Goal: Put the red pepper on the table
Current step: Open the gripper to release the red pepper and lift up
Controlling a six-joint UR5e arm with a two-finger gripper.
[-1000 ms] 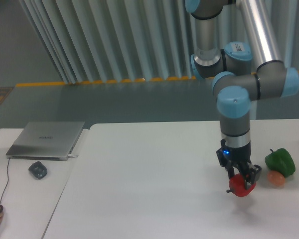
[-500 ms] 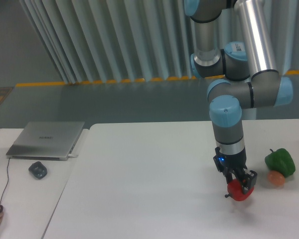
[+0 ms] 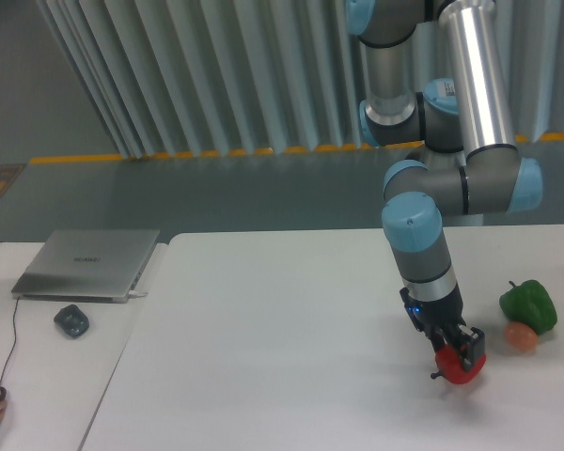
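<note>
You had the gripper [image 3: 459, 360] clamped around the red pepper [image 3: 460, 369], tilted and low over the table [image 3: 263, 357] toward its right edge, apparently so it could be set down near the green pepper [image 3: 528, 305] and orange ball [image 3: 520, 336]. It looked small, glossy, and lumpy.

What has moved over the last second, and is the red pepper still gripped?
The pincer, still shut on the red pepper, has sunk toward the table while the arm leaned over, its upper joints swinging left. Nothing was let go. The green pepper, the orange ball, the laptop and the mouse stayed put.
</note>
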